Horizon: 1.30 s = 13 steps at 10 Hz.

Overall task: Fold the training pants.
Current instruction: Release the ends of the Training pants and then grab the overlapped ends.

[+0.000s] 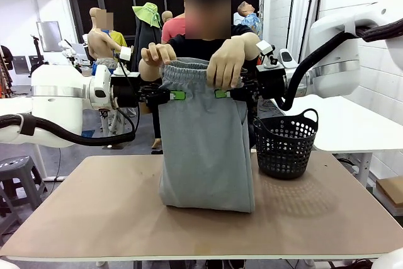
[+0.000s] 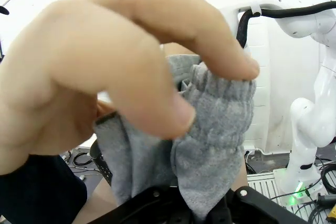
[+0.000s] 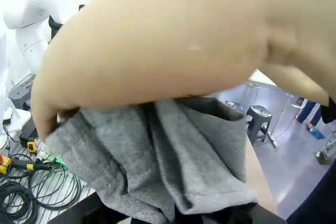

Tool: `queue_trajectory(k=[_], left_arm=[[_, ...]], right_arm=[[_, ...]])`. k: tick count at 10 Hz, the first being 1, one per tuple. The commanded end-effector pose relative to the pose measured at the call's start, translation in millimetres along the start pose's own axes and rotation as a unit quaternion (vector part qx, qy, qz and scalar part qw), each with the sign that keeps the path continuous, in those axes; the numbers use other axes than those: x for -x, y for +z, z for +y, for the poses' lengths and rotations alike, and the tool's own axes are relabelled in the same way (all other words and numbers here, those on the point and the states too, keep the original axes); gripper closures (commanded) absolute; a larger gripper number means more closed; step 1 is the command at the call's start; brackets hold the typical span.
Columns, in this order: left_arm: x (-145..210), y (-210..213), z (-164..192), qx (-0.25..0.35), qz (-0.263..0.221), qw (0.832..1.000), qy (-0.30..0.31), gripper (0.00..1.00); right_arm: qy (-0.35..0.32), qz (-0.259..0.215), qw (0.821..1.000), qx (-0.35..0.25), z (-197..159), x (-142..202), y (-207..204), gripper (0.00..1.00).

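Observation:
The light grey training pants hang upright over the table, waistband up, their lower end hanging flat and smooth near the tabletop. My left gripper is shut on the waistband's left edge and my right gripper is shut on its right edge. The person's hands grip the waistband from above, between and over my grippers. In the left wrist view the grey waistband bunches between my fingers under a large hand. Grey fabric in the right wrist view lies under the person's hand.
A black mesh basket stands on the table right of the pants, close to their right edge. The brown tabletop is bare to the left and in front. A white table lies at the right behind.

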State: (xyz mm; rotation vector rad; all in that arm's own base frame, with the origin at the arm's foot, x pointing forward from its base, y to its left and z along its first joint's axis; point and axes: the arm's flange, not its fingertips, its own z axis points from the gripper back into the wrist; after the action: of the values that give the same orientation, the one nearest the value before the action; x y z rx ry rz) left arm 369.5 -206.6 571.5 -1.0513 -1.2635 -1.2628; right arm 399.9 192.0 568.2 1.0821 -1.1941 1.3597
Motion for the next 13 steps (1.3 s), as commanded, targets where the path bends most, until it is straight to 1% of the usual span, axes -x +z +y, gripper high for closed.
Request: queue_trajectory(k=[1,13], left_arm=[[-0.5,0.2,-3.0,-0.007,-0.010,1.000,-0.005,1.00],[-0.5,0.2,-3.0,-0.007,-0.010,1.000,-0.005,1.00]], right_arm=[[-0.003,-0.010,1.000,-0.003,0.4,-1.8,0.6,1.00],[-0.003,-0.010,1.000,-0.003,0.4,-1.8,0.6,1.00]])
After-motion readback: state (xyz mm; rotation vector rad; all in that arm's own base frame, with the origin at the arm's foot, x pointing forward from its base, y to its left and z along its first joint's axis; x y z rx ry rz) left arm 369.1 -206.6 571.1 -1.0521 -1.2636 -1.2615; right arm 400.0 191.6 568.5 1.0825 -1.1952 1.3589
